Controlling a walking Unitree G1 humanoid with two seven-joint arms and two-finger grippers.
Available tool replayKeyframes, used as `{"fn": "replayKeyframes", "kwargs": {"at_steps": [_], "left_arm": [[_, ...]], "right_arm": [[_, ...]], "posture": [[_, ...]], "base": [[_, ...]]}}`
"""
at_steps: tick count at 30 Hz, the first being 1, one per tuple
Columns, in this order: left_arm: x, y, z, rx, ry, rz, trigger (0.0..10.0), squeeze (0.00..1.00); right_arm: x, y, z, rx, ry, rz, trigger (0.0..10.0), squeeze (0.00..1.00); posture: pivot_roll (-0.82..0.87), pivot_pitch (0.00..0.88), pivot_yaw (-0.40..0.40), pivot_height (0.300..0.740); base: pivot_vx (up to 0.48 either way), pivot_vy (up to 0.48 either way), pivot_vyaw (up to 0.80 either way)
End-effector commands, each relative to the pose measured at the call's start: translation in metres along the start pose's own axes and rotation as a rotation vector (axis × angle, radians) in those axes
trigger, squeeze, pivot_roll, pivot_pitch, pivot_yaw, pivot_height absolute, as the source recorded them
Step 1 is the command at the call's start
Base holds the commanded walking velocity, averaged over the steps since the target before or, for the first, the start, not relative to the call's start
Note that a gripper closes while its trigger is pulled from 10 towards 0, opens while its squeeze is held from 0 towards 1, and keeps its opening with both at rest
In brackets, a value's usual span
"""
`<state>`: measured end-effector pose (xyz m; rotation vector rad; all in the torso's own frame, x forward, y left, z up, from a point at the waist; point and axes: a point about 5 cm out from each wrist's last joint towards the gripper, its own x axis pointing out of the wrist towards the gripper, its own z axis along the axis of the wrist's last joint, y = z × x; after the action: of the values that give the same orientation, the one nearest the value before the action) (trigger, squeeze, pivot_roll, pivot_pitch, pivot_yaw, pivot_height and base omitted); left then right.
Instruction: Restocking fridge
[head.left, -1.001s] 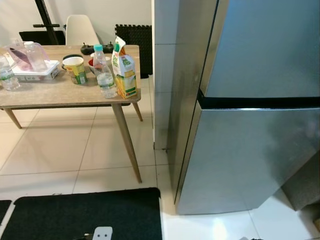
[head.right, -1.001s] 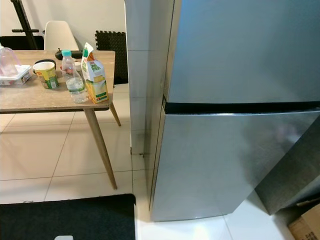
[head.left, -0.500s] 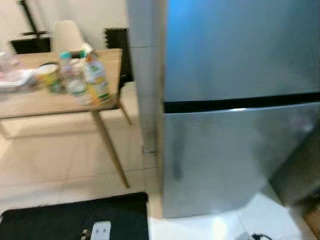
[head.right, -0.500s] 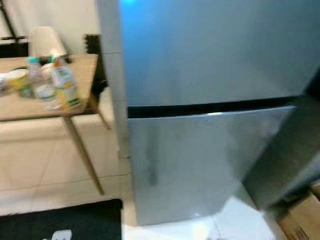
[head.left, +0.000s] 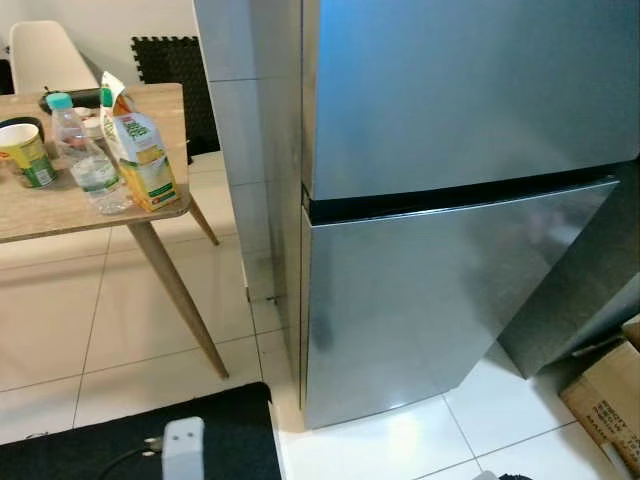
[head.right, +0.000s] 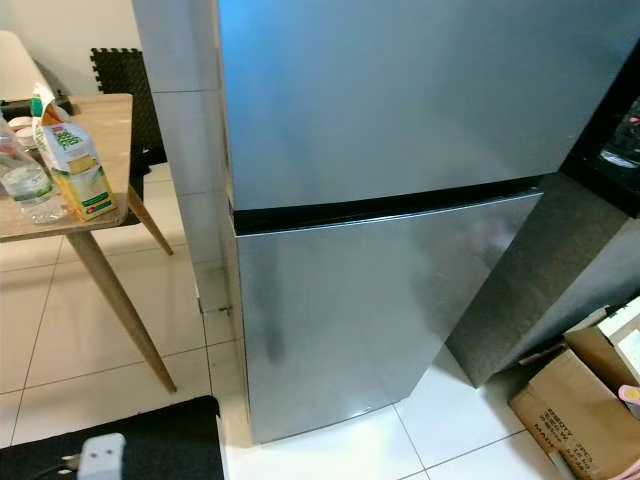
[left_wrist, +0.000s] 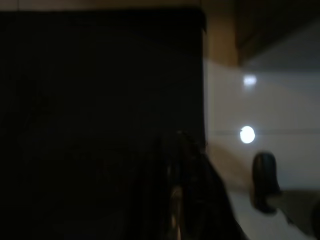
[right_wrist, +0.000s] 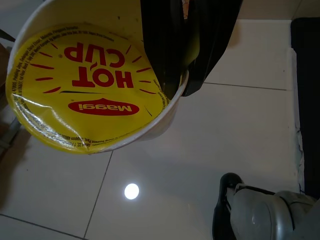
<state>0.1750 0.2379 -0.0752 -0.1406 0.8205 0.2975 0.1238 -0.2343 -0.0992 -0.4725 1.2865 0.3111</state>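
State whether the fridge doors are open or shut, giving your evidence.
Shut. On the fridge, the upper door and lower door lie flush, with a thin dark seam between them and no interior showing.

"HOT CUP" in red letters and the brand "Maggi" in a red oval are read on the yellow foil lid of the noodle cup (right_wrist: 87, 95). Print on the juice carton (head.left: 143, 160) and the cardboard box (head.right: 570, 410) is too small to be read.
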Motion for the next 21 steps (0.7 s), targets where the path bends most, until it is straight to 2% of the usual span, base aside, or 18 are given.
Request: {"fn": "replayKeyframes", "kwargs": {"at_steps": [1,4,5,7,8,9,10,12,13,15,16,17,19,20,21], "left_arm": [[0.003,0.006,0.023,-0.028,-0.088,0.01,10.0,1.0],[0.007,0.015,0.076,-0.098,-0.276,0.001,10.0,1.0],[0.007,0.017,0.086,-0.106,-0.307,-0.002,10.0,1.0],[0.006,0.019,0.118,-0.132,-0.417,-0.046,10.0,1.0],[0.006,0.019,0.118,-0.132,-0.417,-0.046,10.0,1.0],[0.001,0.02,0.148,-0.143,-0.526,-0.112,10.0,1.0],[0.001,0.02,0.148,-0.143,-0.526,-0.112,10.0,1.0],[-0.003,0.018,0.171,-0.141,-0.604,-0.189,10.0,1.0],[-0.003,0.018,0.171,-0.141,-0.604,-0.189,10.0,1.0],[-0.011,0.012,0.196,-0.119,-0.689,-0.317,10.0,1.0],[-0.011,0.012,0.196,-0.119,-0.689,-0.317,10.0,1.0],[-0.014,0.01,0.203,-0.108,-0.713,-0.357,10.0,1.0],[-0.027,-0.005,0.225,0.016,-0.77,-0.598,10.0,1.0],[-0.034,-0.013,0.232,0.101,-0.775,-0.718,10.0,1.0],[-0.038,-0.018,0.236,0.157,-0.772,-0.794,10.0,1.0]], "right_arm": [[0.0,-0.001,-0.003,0.013,0.006,-0.007,10.0,0.0],[0.0,-0.001,-0.003,0.012,0.007,-0.008,10.0,0.0],[0.0,-0.001,-0.004,0.012,0.007,-0.008,10.0,0.0],[0.0,-0.001,-0.004,0.011,0.008,-0.008,10.0,0.0],[0.0,-0.001,-0.004,0.011,0.008,-0.008,10.0,0.0],[0.0,0.0,-0.004,0.009,0.01,-0.008,10.0,0.0],[0.0,0.0,-0.004,0.009,0.01,-0.008,10.0,0.0],[0.0,0.0,-0.005,0.008,0.011,-0.007,10.0,0.0],[0.0,0.0,-0.005,0.008,0.011,-0.007,10.0,0.0],[0.0,0.001,-0.005,0.008,0.012,-0.006,10.0,0.0],[0.0,0.001,-0.005,0.008,0.012,-0.006,10.0,0.0],[0.0,0.001,-0.005,0.007,0.012,-0.005,10.0,0.0],[-0.001,-0.006,-0.003,0.011,-0.002,-0.055,10.0,0.0],[-0.003,-0.016,0.003,0.014,-0.038,-0.116,10.0,0.0],[-0.004,-0.023,0.008,0.016,-0.064,-0.158,10.0,0.0]], "posture": [[-0.07,0.004,-0.045,0.74],[-0.07,0.006,-0.045,0.74],[-0.07,0.006,-0.045,0.74],[-0.07,0.009,-0.044,0.74],[-0.07,0.009,-0.044,0.74],[-0.07,0.009,-0.044,0.74],[-0.07,0.009,-0.044,0.74],[-0.07,0.009,-0.044,0.74],[-0.07,0.009,-0.044,0.74],[-0.07,0.015,-0.044,0.74],[-0.07,0.015,-0.044,0.74],[-0.07,0.015,-0.044,0.74],[-0.07,0.014,-0.041,0.74],[-0.07,0.014,-0.04,0.74],[-0.07,0.014,-0.04,0.74]], "base": [[0.0,0.0,0.0],[0.0,0.0,0.0],[0.0,0.0,0.0],[0.0,0.0,0.0],[0.0,0.0,0.0],[0.0,0.0,0.0],[0.0,0.0,0.0],[0.0,0.0,0.0],[0.0,0.0,0.0],[0.0,0.0,0.0],[0.0,0.0,0.0],[0.0,0.0,0.0],[0.0,0.0,0.0],[0.0,0.0,0.0],[0.0,0.0,0.0]]}}
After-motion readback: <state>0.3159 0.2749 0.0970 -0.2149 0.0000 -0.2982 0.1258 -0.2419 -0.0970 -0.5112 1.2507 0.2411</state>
